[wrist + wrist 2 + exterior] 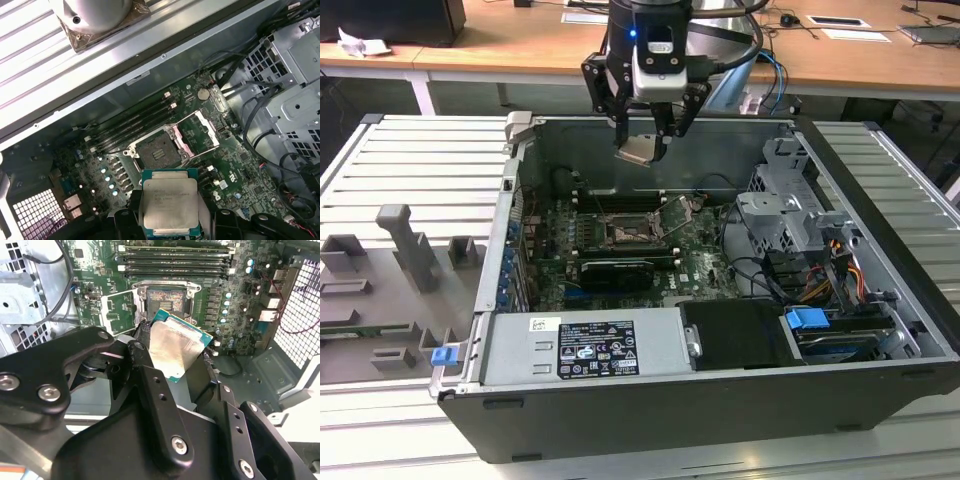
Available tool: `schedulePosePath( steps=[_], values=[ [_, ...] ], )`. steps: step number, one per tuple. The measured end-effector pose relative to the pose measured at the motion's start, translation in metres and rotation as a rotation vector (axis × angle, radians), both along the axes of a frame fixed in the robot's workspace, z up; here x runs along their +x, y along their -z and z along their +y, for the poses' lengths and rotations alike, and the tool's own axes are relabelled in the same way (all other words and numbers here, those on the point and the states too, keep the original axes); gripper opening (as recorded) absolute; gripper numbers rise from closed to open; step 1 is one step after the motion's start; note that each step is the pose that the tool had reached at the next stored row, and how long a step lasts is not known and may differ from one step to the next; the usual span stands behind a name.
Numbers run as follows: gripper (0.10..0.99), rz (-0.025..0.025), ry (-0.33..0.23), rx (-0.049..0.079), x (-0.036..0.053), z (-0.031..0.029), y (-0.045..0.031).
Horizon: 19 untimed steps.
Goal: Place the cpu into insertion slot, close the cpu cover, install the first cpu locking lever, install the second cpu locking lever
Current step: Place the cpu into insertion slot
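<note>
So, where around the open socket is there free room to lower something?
Free: straight above the insertion slot, bordered by the memory slots and the raised cpu cover. Crowded: cables beside the drive cage.

The cpu [168, 201] has a pale grey top and a green edge. The slot [157, 151] is dark with a silver rim, in a green board [247, 162] dotted with pale blue capacitors [103, 170]. The end effector [645, 137] is black. The power supply [515, 350] is grey, its label [585, 349] black and white. The bench [520, 45] is ribbed silver metal.
</note>
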<state>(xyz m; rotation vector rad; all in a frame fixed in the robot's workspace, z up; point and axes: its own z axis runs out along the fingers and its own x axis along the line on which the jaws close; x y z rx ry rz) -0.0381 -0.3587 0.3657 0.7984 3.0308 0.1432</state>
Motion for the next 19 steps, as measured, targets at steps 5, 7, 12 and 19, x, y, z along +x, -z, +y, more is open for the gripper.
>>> schedulePosePath(
  steps=[5, 7, 12, 19],
  values=[
    [0.529, 0.0001, 0.034, 0.000, 0.0002, 0.0000, 0.0003],
    [0.529, 0.0001, 0.047, 0.000, 0.0003, 0.0000, 0.0006],
    [0.529, 0.0000, 0.080, -0.001, 0.0004, 0.0000, 0.0010],
    [0.529, 0.0000, 0.187, -0.005, 0.0005, 0.0000, 0.0024]
  ],
)
